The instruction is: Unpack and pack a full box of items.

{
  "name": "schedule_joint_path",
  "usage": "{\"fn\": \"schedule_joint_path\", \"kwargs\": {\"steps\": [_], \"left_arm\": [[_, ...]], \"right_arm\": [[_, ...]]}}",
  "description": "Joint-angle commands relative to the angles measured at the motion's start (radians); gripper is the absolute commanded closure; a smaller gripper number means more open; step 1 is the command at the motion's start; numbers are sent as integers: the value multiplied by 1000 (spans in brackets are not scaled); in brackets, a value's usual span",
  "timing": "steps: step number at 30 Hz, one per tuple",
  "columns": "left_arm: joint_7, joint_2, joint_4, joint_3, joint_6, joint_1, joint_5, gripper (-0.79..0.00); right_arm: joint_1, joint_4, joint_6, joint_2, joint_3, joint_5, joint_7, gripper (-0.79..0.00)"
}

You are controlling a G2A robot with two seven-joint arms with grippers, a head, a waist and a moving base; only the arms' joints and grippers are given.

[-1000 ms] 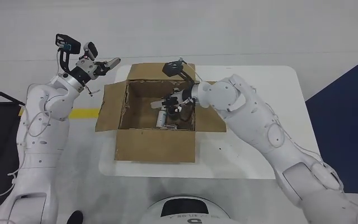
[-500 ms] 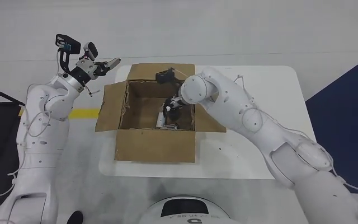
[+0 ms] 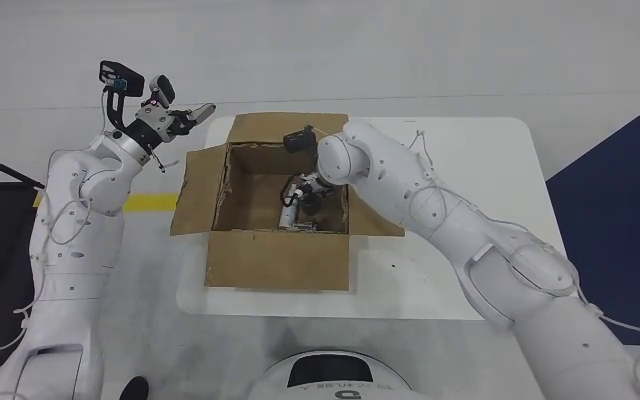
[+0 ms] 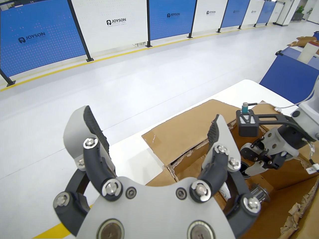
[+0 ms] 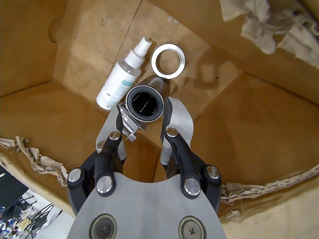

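— Off the table's point(image 3: 470, 150) far left corner, what does the left gripper point(image 3: 190, 113) hold?

— Nothing. Its own wrist view has the fingers point(image 4: 74, 130) spread wide with floor, table top and a box flap between them. It also adds blue and white barrier panels point(image 4: 159, 8) far behind.

— And the box point(image 3: 278, 262)?

— Open, flaps out, on the table's left half. From above, its contents are a dark tangle. The right wrist view looks straight down and sorts them out. A white spray bottle point(image 5: 122, 80) lies flat, with a metal ring point(image 5: 168, 61) flat just beside its nozzle. A black-rimmed cylinder point(image 5: 144, 104) stands on end on the box floor, with a finned metal piece point(image 5: 130, 125) against it.

— The right gripper point(image 5: 144, 108)?

— Low inside the box, pointing down. Its jaws are part open, one on each side of the cylinder and close to it.

— What stands in the way?

— From above, the right arm point(image 3: 400, 185) covers the box's far right corner and right flap. Torn cardboard walls ring the gripper.

— Any change?

— A second ago the forearm lay across from the right, wrist sideways. Now the arm's joint has swung in over the box's right side and the wrist points down. The left arm and box have not moved.
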Motion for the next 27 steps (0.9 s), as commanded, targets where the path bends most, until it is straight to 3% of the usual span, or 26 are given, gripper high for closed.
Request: {"fn": "schedule_joint_path", "kwargs": {"steps": [1,15,20,21,27], "left_arm": [[0,0,0,0,0,0,0,-785],[0,0,0,0,0,0,0,-785],[0,0,0,0,0,0,0,-785],[0,0,0,0,0,0,0,-785],[0,0,0,0,0,0,0,-785]], "right_arm": [[4,22,-5,-9,-4,2,5,-336],[12,178,-13,-84,-42,-33,-38,-286],[13,226,-47,-112,-45,-25,-62,-102],[14,234,-51,-117,-46,-27,-68,-12],[25,253,-53,-135,-28,-25,-100,0]]}}
